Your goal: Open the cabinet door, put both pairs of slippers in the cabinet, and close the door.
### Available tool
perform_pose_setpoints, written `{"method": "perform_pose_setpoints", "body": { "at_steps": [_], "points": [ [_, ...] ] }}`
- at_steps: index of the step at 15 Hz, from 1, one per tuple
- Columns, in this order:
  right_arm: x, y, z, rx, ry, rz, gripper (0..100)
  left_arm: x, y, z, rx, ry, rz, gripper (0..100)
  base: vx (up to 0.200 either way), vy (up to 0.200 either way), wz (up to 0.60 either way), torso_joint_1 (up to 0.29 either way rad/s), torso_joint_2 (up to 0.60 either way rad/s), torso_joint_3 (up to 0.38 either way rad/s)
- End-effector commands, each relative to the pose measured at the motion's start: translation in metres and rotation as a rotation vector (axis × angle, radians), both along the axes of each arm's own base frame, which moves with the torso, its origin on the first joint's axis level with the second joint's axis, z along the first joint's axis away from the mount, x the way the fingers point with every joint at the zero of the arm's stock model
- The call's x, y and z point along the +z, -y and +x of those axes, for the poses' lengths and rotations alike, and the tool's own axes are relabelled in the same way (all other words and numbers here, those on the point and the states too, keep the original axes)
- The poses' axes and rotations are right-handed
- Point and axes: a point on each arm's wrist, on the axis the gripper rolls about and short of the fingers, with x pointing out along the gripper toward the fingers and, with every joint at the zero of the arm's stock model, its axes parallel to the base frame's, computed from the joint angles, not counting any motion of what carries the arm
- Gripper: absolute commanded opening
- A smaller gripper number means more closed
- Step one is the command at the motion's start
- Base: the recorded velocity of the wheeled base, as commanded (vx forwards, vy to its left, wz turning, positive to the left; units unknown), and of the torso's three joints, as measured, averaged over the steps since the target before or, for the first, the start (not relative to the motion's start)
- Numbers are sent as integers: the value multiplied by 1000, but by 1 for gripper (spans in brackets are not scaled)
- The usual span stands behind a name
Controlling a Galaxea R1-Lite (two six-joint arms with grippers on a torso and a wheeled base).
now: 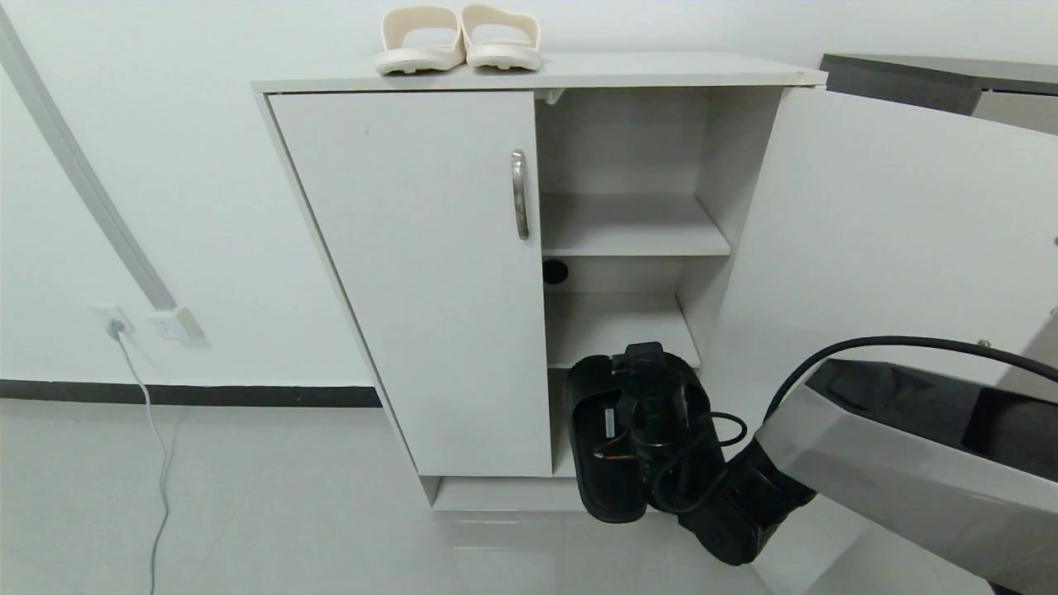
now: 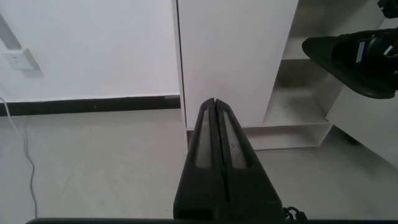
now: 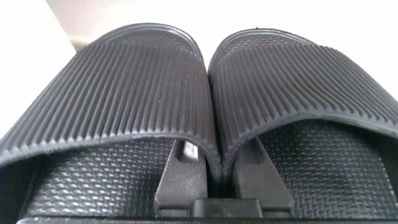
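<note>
Right pincer (image 3: 216, 171) clamped on black slippers (image 1: 607, 438), pinching both inner strap edges together, lower centre of head frame, in front of cabinet (image 1: 661, 70) bottom compartment. Right door (image 1: 893, 231) open at frame right, left door (image 1: 413, 289) shut. Beige slippers (image 1: 459, 40) side by side on cabinet top, upper centre. Left pincer (image 2: 214, 115) fingers together, above floor (image 2: 93, 168)

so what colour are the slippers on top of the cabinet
Cream; the slippers show best in the head view.
</note>
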Motion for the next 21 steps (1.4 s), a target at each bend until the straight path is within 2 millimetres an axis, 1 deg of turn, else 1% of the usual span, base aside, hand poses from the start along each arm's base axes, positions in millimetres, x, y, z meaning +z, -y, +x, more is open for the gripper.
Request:
{"method": "perform_pose_setpoints", "body": {
  "at_steps": [1, 6, 9, 11, 16, 18, 21],
  "points": [
    [-7, -2, 3, -1, -7, -6, 0, 0, 0, 0, -1, -2, 0, 0, 0, 0, 0, -2, -2, -168],
    [-5, -5, 6, -10, 18, 23, 0, 0, 0, 0, -1, -2, 0, 0, 0, 0, 0, 3, 0, -192],
    [-3, -5, 7, -21, 93, 51, 0, 0, 0, 0, 1, -2, -14, 0, 0, 0, 0, 4, 2, -180],
    [-4, -4, 9, -19, 140, 38, 0, 0, 0, 0, 1, -2, -14, 0, 0, 0, 0, 0, 0, 0],
    [4, -2, 10, -25, 174, 46, 0, 0, 0, 0, 1, -2, -14, 0, 0, 0, 0, 0, 0, 0],
    [7, -2, 10, -34, 214, 29, 0, 0, 0, 0, 1, -2, -15, 0, 0, 0, 0, 0, 0, 0],
    [6, -2, 10, -33, 221, 21, 0, 0, 0, 0, -1, -2, -15, 0, 200, 0, 0, 1, 2, 2]
  ]
}}
